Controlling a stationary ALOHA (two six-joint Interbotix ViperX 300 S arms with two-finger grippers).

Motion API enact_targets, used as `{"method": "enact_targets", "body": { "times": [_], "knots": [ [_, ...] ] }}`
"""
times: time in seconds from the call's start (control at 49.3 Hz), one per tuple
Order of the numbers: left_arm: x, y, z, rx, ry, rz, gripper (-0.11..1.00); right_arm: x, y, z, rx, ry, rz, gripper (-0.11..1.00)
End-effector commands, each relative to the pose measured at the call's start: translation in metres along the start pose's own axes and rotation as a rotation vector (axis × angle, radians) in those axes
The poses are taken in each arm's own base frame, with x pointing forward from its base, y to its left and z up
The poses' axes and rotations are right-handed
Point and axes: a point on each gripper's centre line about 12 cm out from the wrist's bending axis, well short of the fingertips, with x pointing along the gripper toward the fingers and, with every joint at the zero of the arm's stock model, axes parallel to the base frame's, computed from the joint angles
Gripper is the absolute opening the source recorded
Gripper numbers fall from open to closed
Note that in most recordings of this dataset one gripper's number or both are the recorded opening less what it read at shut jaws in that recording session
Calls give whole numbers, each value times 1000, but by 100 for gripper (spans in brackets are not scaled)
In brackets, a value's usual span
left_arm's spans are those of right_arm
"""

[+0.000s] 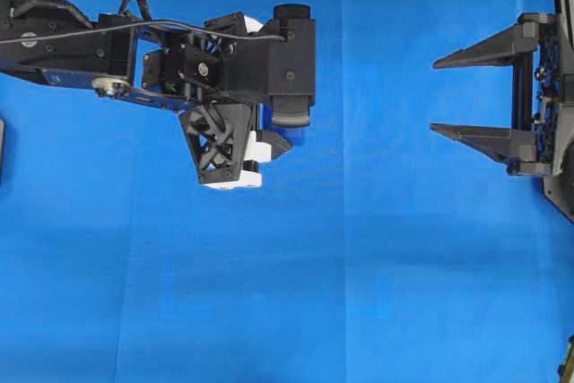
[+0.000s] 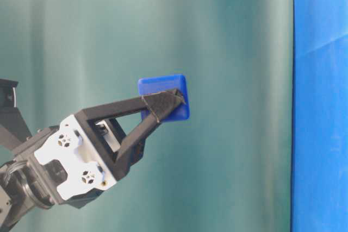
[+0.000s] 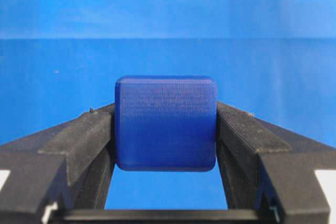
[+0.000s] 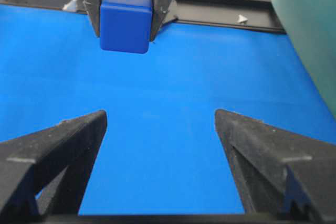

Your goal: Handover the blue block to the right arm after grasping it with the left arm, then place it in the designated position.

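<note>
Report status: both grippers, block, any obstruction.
Left gripper shut on blue block, held clear above the cloth. Right gripper open, empty, facing it. Gap between them unobstructed.

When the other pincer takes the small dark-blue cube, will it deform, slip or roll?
The small dark-blue cube probably stays rigid: its faces look flat under the left pincer. Its fine ridged surface likely limits slipping. Flat sides suggest it would not roll, though rounded edges might let it twist.

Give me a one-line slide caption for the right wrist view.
Open right pincer faces the blue block clamped in the left pincer above the blue cloth.
</note>
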Motion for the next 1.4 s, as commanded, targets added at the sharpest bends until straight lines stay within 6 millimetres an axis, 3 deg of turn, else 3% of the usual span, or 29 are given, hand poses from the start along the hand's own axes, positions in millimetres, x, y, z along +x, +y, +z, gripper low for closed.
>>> {"method": "enact_targets", "body": {
  "times": [0.0, 0.487, 0.71, 1.014, 1.379],
  "knots": [
    [-18, -1, 12, 4, -57, -1, 48, 2, 0, 5, 3, -14, -2, 94],
    [-21, -1, 11, 3, -95, -1, 48, 2, -1, 6, 5, -15, -4, 94],
    [-33, -3, 4, 8, -307, -8, 48, 1, 0, 8, 0, -23, -1, 94],
    [-53, -4, -22, 18, -600, -10, 48, 2, 0, 13, -1, -38, 0, 94],
    [-51, -4, -34, 18, -692, -12, 48, 2, 0, 14, -3, -40, -2, 94]
  ]
}}
